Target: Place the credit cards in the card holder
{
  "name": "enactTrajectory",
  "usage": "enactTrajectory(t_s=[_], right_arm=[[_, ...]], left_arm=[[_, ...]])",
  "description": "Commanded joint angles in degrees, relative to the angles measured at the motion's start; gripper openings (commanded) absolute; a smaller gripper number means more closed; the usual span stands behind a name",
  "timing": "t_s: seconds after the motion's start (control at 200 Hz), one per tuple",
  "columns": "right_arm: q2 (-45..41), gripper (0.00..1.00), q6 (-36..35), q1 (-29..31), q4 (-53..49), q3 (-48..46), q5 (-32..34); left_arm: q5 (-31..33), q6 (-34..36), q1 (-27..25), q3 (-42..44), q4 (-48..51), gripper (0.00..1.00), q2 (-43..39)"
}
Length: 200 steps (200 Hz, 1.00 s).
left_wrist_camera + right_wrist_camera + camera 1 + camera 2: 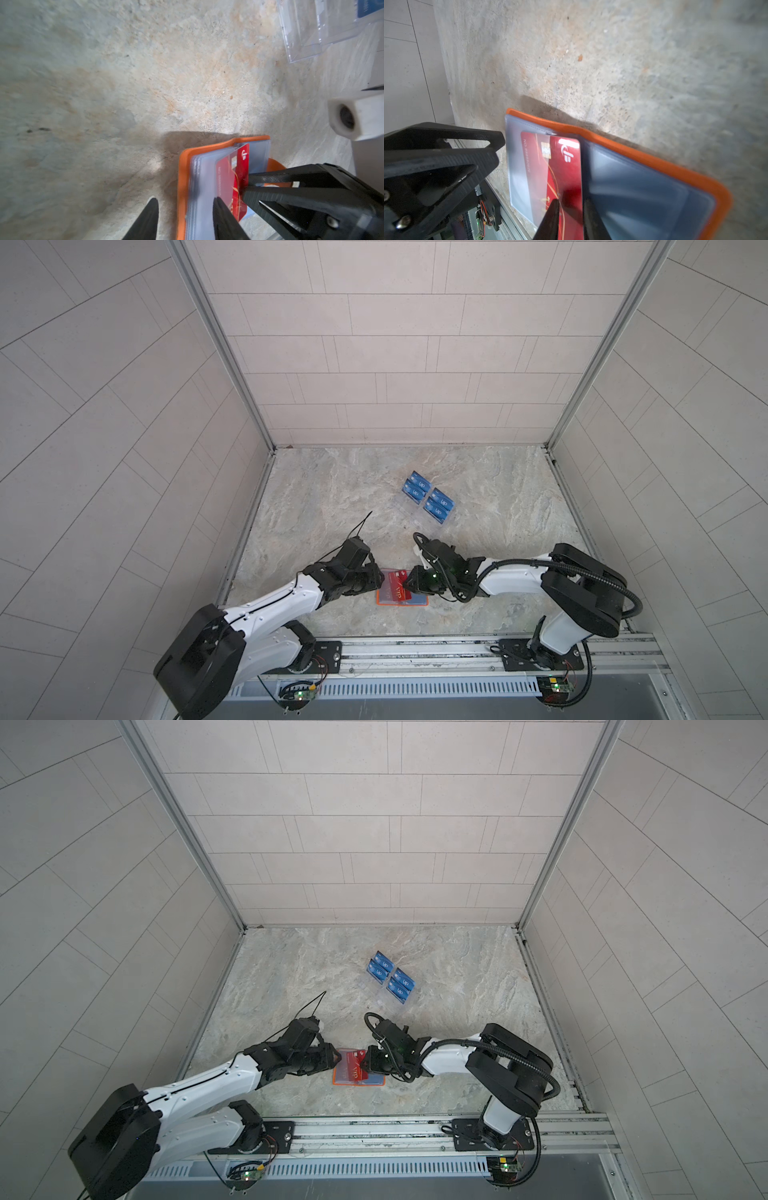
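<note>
I'm mid-insertion — red card (550, 166) partway inside a sleeve (517, 166) of the card holder (633, 152) at six o'clock on the table (332, 489), right gripper (571, 201) parted around it, left gripper (185, 200) open astride the holder's edge — next I'd push it home

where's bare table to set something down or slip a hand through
Free: the marble table between left wall and clear stand, and far right of the stand. Crowded: around the card holder, where left pincer and right pincer meet.

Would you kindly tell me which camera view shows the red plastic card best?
The right wrist view: the red plastic card appears large and face-on. The left wrist view shows it obliquely; both top views show it tiny.
</note>
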<state>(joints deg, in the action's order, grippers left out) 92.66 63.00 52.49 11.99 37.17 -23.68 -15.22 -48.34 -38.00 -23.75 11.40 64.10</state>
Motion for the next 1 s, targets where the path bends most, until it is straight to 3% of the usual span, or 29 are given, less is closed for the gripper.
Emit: enactTrajectory(t_s=[0.0,0.511,0.996], right_arm=[[-1.22,0.25,-0.16,0.76,-4.79,0.42,1.36],[-1.49,0.31,4.78,2.86,-5.95,3.11,1.36],[3.32,0.34,2.57,5.26,-8.18,8.61,1.49]], left_arm=[[-0.27,0.88,0.22,1.33,-0.82,0.47,1.00],[-2.88,-1.57,-0.57,4.68,-7.14,0.40,0.75],[-3.65,-1.89,-1.11,5.29,-8.93,0.40,1.20]])
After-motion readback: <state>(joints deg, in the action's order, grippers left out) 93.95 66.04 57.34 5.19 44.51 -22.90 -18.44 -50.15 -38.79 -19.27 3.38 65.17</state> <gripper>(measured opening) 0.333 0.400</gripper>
